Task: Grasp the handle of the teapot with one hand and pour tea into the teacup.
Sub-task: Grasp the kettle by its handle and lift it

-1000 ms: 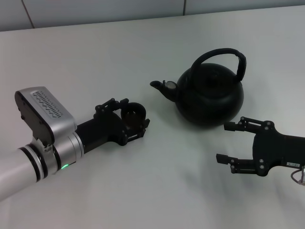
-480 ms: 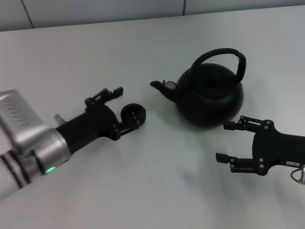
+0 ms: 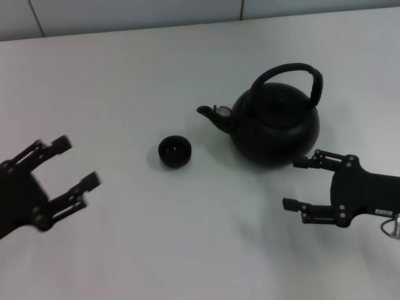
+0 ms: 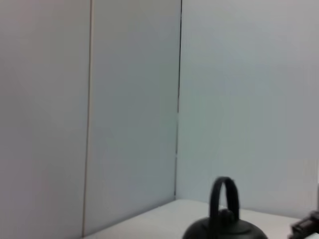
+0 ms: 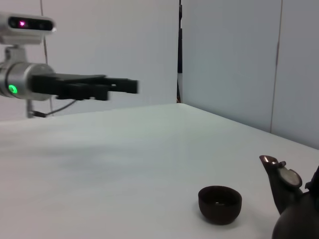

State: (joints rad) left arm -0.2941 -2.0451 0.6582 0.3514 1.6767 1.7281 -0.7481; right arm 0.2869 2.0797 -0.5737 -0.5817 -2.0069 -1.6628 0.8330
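Observation:
The matte black teapot point(image 3: 275, 125) stands on the white table, its spout pointing left toward the teacup. Its arched black handle point(image 3: 294, 72) rises over the lid; it also shows in the left wrist view point(image 4: 223, 196). The small black teacup point(image 3: 174, 151) sits alone left of the spout, and shows in the right wrist view point(image 5: 220, 203). My left gripper point(image 3: 65, 164) is open and empty at the far left, well away from the cup. My right gripper point(image 3: 299, 183) is open and empty, just in front of the teapot's right side.
The white table point(image 3: 125, 81) meets grey wall panels at the back. The right wrist view shows my left arm point(image 5: 75, 85) hovering above the table, far beyond the cup.
My left gripper let go of the teacup and pulled back to the left, open. The cup stays standing on the table. The right gripper and teapot have not moved.

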